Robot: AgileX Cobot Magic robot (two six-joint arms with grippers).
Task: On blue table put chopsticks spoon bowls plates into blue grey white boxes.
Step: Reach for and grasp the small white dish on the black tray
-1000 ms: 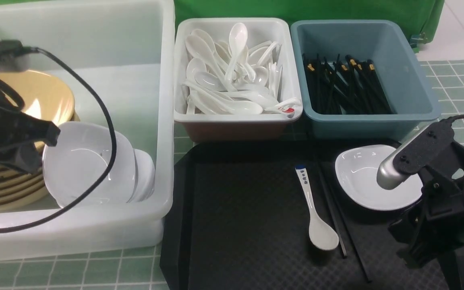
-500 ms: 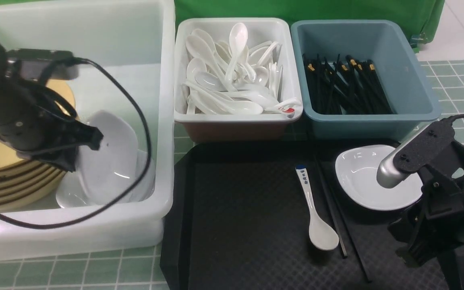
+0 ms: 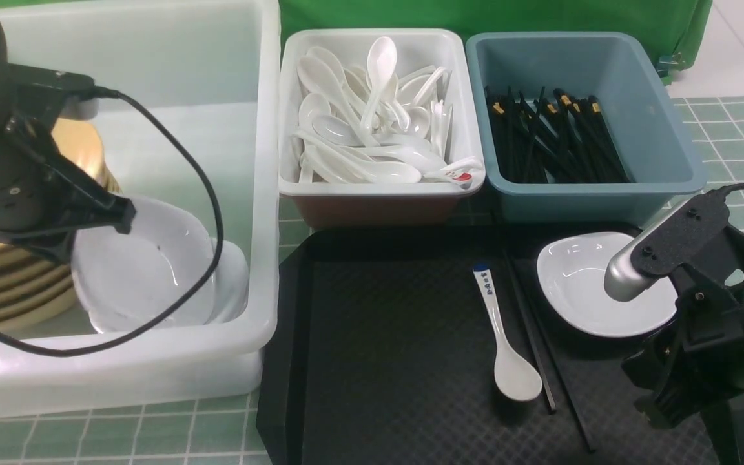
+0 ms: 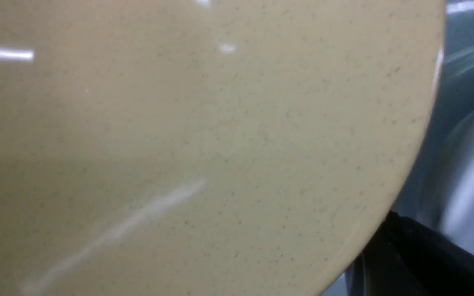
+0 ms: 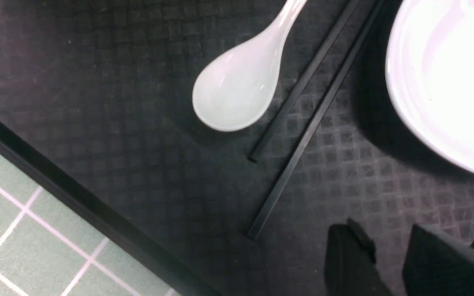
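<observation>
My left gripper (image 3: 120,216) is shut inside the large translucent tub (image 3: 217,368). Its tip sits at the rim of a white plate (image 3: 146,271) that leans on other plates. Nothing shows between its fingers (image 4: 418,255). The stacked tan plates (image 3: 10,290) lie beside it and fill the left wrist view (image 4: 179,144). On the black tray lie the blue-tipped spoon (image 3: 507,336) (image 5: 237,94), the two black chopsticks (image 3: 533,336) (image 5: 303,119) and another white plate (image 3: 578,284) (image 5: 447,82). My right gripper (image 3: 659,403) (image 5: 385,230) hangs open above the tray near that plate, holding nothing.
The black tray (image 3: 398,336) rests on the blue table (image 3: 152,439). Behind it stand a white box (image 3: 378,188) full of white spoons and a blue-grey box (image 3: 604,200) full of chopsticks. A green backdrop rises at the far edge. The left arm's cable loops over the tub.
The left arm swung right, tipping the white plate upright, then came back left, and the plate has settled down again. The right arm and the tray's things have not moved.
</observation>
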